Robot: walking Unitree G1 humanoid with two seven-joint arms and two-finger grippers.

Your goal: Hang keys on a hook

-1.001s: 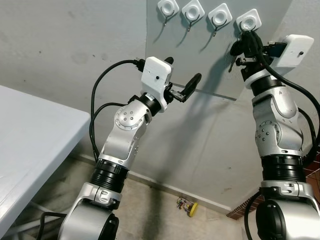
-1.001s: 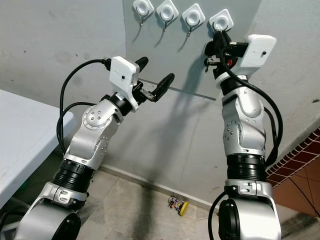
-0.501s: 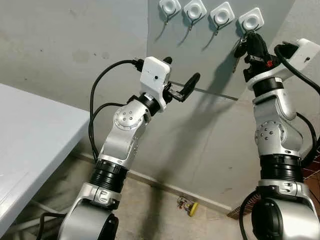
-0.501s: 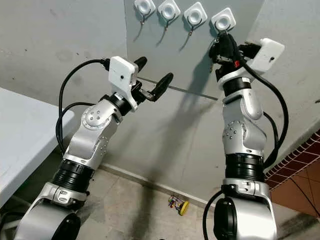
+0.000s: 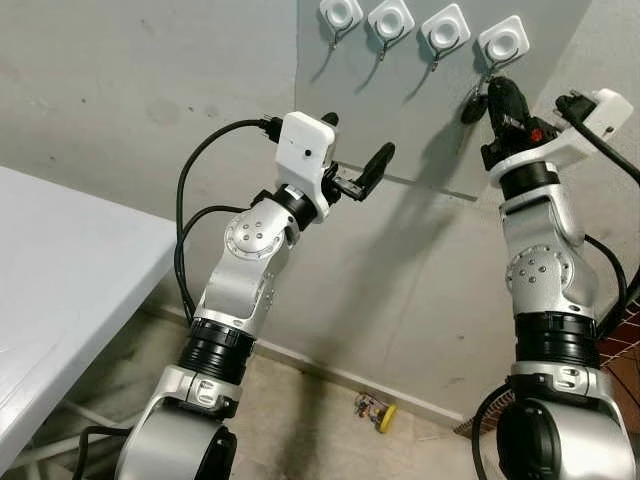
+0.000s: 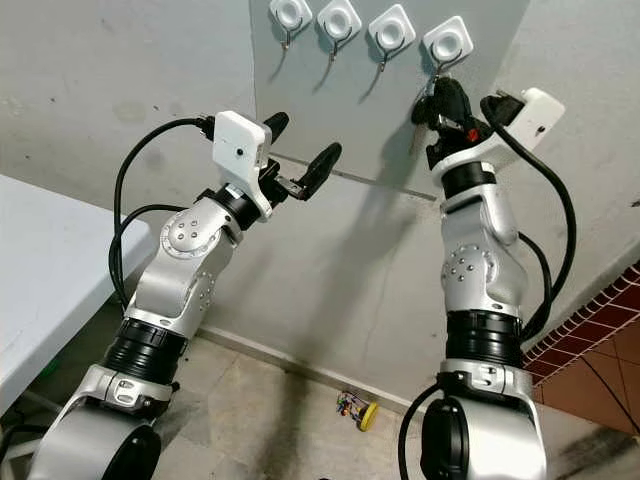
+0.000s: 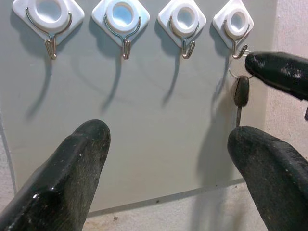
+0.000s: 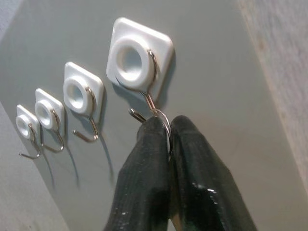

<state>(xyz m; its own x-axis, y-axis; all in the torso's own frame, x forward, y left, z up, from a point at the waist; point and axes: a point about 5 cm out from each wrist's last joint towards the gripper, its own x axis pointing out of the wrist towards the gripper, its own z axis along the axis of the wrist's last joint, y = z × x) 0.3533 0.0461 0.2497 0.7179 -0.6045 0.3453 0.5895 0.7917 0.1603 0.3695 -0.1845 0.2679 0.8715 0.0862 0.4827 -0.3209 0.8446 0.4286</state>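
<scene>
Four white wall hooks sit in a row on a grey panel [image 5: 400, 110]. From the rightmost hook [image 5: 502, 42] hangs a metal key ring [image 8: 167, 129], with a dark-headed key [image 7: 241, 91] dangling under it. My right gripper [image 5: 497, 100] is raised just below that hook. Its fingers [image 8: 144, 163] are shut on the key ring, which is looped over the hook's wire. My left gripper [image 5: 355, 148] is held up in front of the panel, lower and to the left. It is open with nothing between its fingers [image 7: 72, 168].
A white table [image 5: 60, 270] stands at the left. A small yellow object [image 5: 377, 412] lies on the floor by the wall base. Red brick tiling [image 6: 600, 330] lies at the lower right. The three other hooks [image 7: 122, 19] are bare.
My right wrist has dropped a little and rotated, so the key now dangles from the ring on the rightmost hook. The left arm has hardly moved.
</scene>
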